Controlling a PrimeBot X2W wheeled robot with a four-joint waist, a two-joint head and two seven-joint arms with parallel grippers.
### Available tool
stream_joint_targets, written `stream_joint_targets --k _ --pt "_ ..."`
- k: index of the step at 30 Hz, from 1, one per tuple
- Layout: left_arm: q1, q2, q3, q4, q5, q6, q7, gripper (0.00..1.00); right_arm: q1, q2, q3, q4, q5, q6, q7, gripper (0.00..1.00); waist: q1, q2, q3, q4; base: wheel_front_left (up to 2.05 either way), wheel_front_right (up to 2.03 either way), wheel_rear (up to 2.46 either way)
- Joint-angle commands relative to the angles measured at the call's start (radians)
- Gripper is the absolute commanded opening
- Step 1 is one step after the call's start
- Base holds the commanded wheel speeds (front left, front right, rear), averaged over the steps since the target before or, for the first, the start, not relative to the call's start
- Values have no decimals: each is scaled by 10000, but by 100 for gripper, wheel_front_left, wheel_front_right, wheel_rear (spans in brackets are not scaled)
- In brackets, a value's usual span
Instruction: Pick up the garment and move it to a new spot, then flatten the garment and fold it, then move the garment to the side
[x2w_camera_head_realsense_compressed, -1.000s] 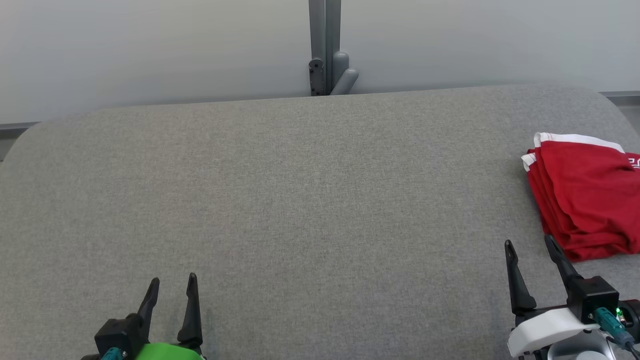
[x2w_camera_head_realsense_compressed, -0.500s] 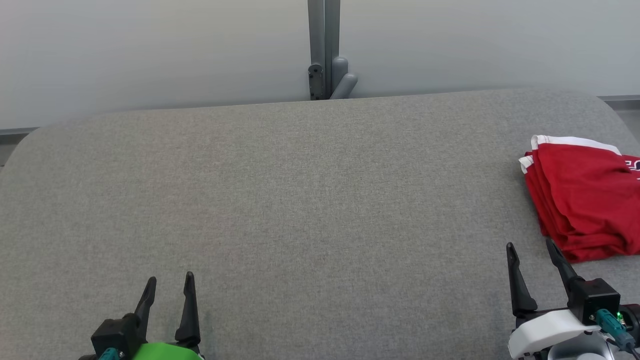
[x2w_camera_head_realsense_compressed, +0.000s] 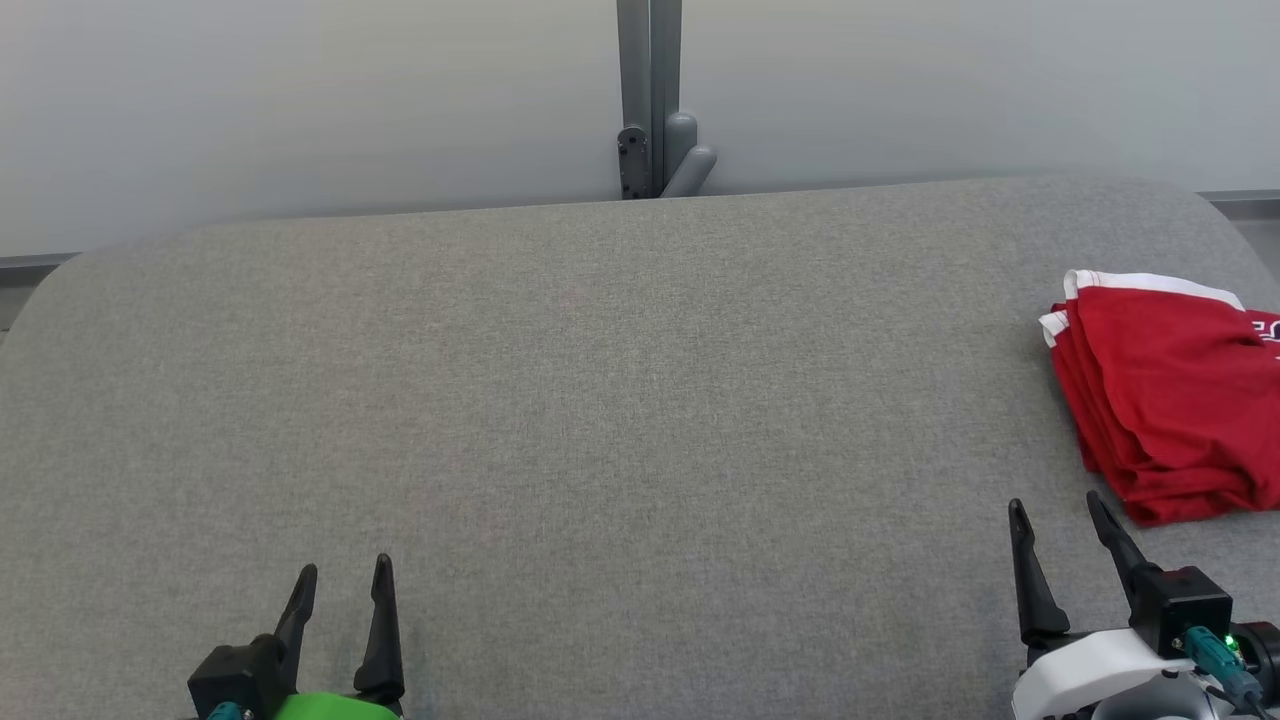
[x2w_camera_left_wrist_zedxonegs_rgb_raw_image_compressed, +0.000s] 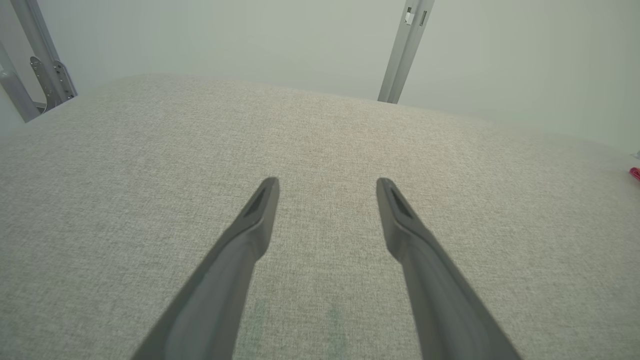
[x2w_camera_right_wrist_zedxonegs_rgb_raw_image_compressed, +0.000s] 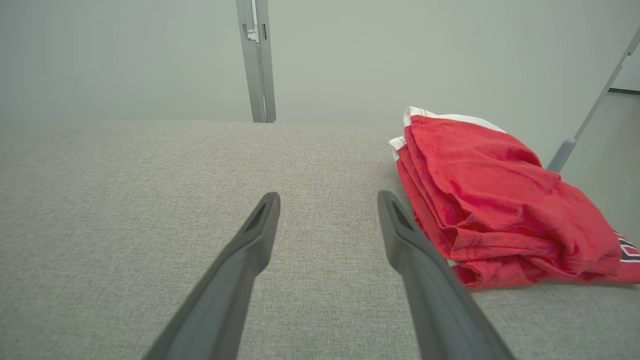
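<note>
Near the surface's right edge, a folded red garment with white trim lies just beyond the right pincer, spread wide and empty; the left pincer likewise.

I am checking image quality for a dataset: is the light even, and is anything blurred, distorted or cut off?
Head view: soft even light, no glare, sharp; the folded red garment with white trim is cut by the right edge. Left wrist view: wide-angle distortion bows the far edge of the grey fabric-covered table. Right wrist view: the garment is sharp, with a faint shadow beneath.
</note>
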Motion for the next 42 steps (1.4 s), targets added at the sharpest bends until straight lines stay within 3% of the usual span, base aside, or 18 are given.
stream_joint_targets --k 1,11,12,17,42 --pt "-77 25 42 -169 -3 1 -19 100 -66 -55 -20 -145 -5 -3 -10 100 0 0 0 1 0 0 0" --pt "-72 29 47 -192 -4 6 -22 100 -60 -53 -4 -174 -37 -4 -13 100 0 0 -4 3 0 0 0" --pt "-2 0 4 -13 -5 -1 -1 0 5 8 6 -4 2 0 0 0 0 0 -3 3 0 0 0" --pt "22 -17 -13 356 -161 -3 106 0 56 141 -19 406 176 0 119 0 0 0 -4 3 0 0 0" --pt "-521 2 432 -2 -4493 -89 1280 0 -483 118 -70 353 5313 -3 1283 0 0 0 -13 -15 0 0 0"
